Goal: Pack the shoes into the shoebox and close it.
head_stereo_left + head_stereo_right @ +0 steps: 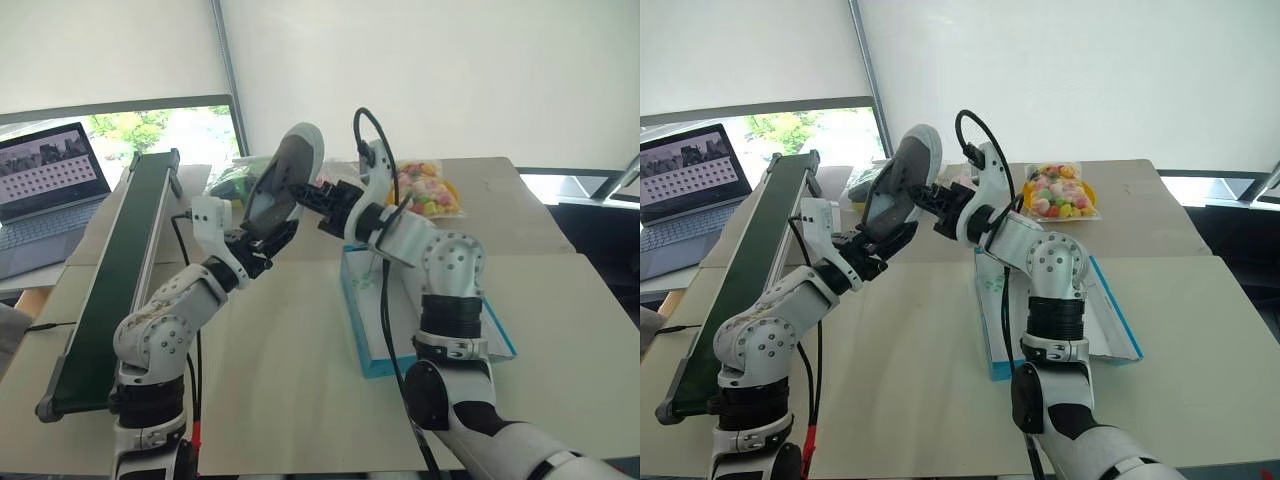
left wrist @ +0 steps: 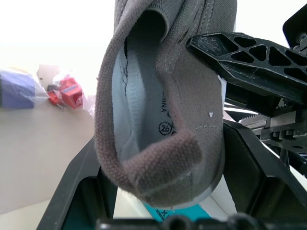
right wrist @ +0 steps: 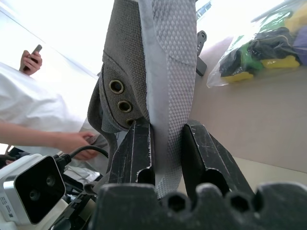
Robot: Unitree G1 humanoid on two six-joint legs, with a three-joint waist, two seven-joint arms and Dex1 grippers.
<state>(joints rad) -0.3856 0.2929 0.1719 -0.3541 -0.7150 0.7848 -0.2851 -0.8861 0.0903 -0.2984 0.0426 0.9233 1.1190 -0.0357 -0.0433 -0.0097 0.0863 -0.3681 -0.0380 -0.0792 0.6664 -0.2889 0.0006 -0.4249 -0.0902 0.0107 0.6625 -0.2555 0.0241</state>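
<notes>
A dark grey shoe with a pale sole hangs in the air above the table, toe up. My left gripper is shut on its heel end from below; in the left wrist view the shoe sits between the two black fingers. My right gripper is shut on the shoe's side, its fingers pinching the sole edge. The blue shoebox lies open on the table under my right arm, which hides much of it.
A long dark green conveyor runs along the left, with a laptop beyond it. Clear bags of colourful items lie at the back of the table. A person holding a phone stands nearby.
</notes>
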